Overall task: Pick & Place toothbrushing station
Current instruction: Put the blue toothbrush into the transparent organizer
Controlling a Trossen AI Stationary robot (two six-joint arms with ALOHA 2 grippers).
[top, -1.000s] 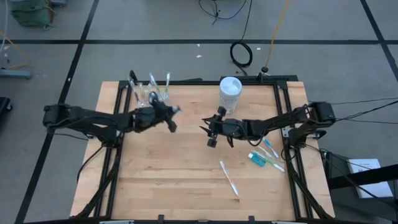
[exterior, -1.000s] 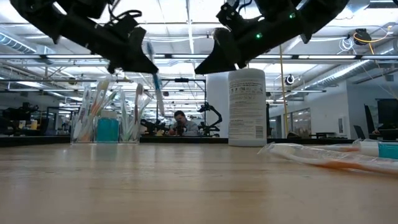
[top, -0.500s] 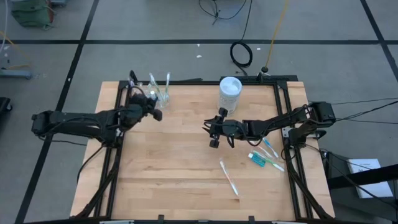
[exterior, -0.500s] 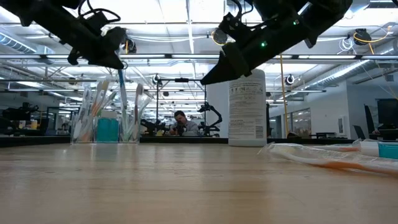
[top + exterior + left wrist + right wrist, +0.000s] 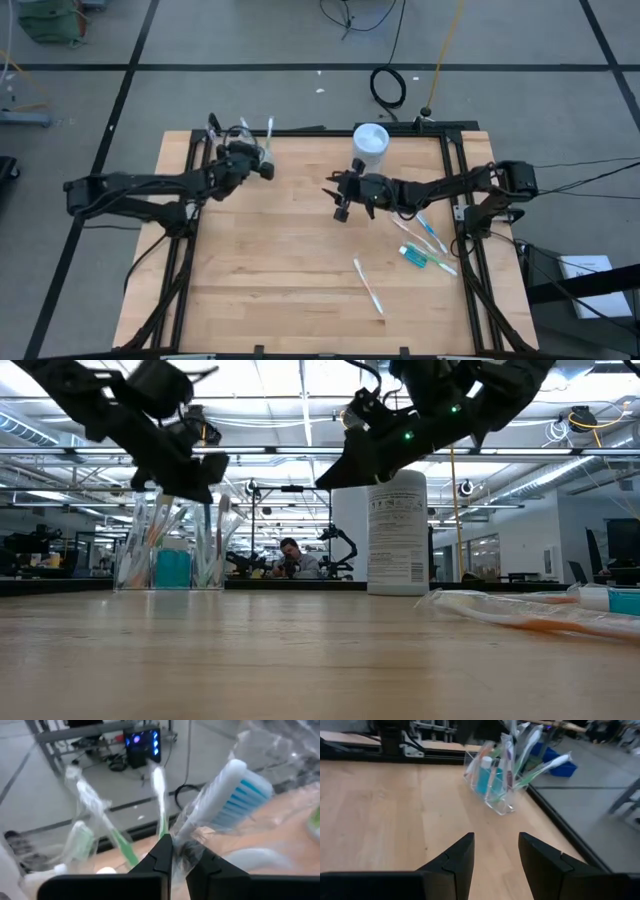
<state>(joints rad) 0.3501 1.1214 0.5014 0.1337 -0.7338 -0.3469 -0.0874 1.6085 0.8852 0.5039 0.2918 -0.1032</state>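
Note:
A clear plastic cup [image 5: 243,148] stands at the table's far left, holding several pale toothbrushes and a blue tube; it also shows in the low view [image 5: 170,565] and the right wrist view [image 5: 492,777]. My left gripper [image 5: 262,166] is just above it, shut on a wrapped toothbrush with blue bristles [image 5: 239,792]. My right gripper [image 5: 340,208] is open and empty above the table's middle, near the white container [image 5: 370,146]. More toothbrushes [image 5: 368,285] [image 5: 432,238] and a blue toothpaste tube [image 5: 412,256] lie on the table at the right. My left gripper pinches the wrapped toothbrush between its two fingers on the handle below the head [image 5: 182,840]. The head with the blue bristles stands out beyond the fingertips. The brush is clear of the table; whether its lower end is inside the cup, I cannot tell.
The tall white container [image 5: 396,532] stands at the far edge, right of centre. Black frame rails [image 5: 190,215] run along the table's left and right sides. Bare wood [image 5: 280,270] lies in the near left part of the table.
My left gripper has carried the wrapped toothbrush from near the table's middle toward the far left, to just above the clear cup. My right gripper has shifted slightly toward the far edge and stayed open.

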